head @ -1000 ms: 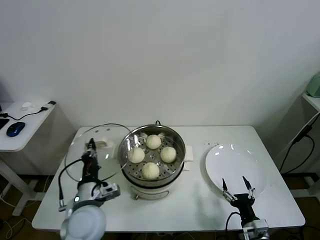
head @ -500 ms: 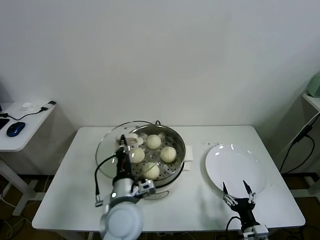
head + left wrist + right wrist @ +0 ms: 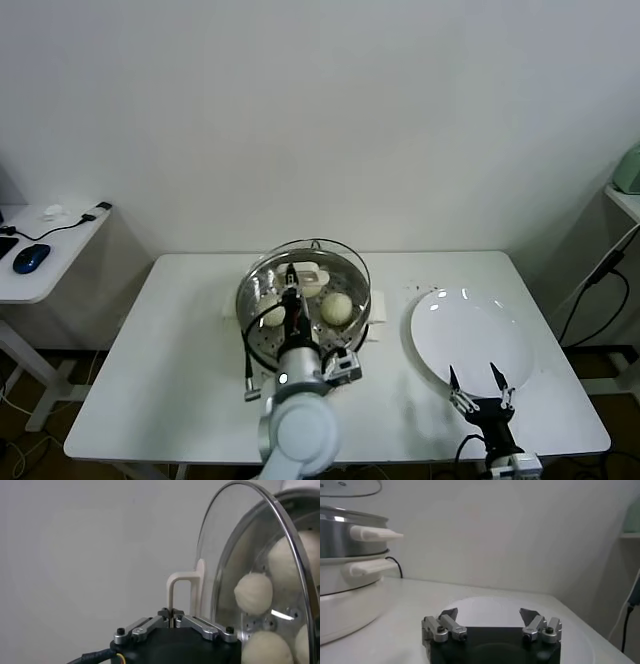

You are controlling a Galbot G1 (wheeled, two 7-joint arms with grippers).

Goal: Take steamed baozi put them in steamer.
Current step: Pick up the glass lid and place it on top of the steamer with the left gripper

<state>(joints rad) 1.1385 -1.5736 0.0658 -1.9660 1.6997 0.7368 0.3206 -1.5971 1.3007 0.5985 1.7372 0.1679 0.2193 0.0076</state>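
From your head view, the left gripper [image 3: 291, 283] hangs directly over the steamer [image 3: 304, 300], carrying the glass lid [image 3: 305, 275] above the pot's mouth. The steamed baozi [image 3: 337, 308] lie straight below the jaws, on the basket floor; you can make out one plainly and parts of others, the rest masked by the arm and the lid's glare. The lid looks nearly centred on the rim, so the coming move is probably a straight descent, and it turns on rim matching rim. The right gripper [image 3: 477, 385] waits at the near edge of the white plate [image 3: 470, 335], well apart from the pot, with its jaws spread and nothing between them.

In your left wrist view, the left gripper [image 3: 172, 618] has its jaws pressed together on the lid's white handle [image 3: 182, 587]. The glass disc [image 3: 250, 555] stands just beyond the jaws, and the buns [image 3: 254, 593] show through it. The pot's near rim is cut off here.

In your right wrist view, the right gripper [image 3: 490, 617] is spread and empty, with the plate [image 3: 485, 605] just ahead of the jaws and the steamer [image 3: 350, 555] off to one side, partly cropped.
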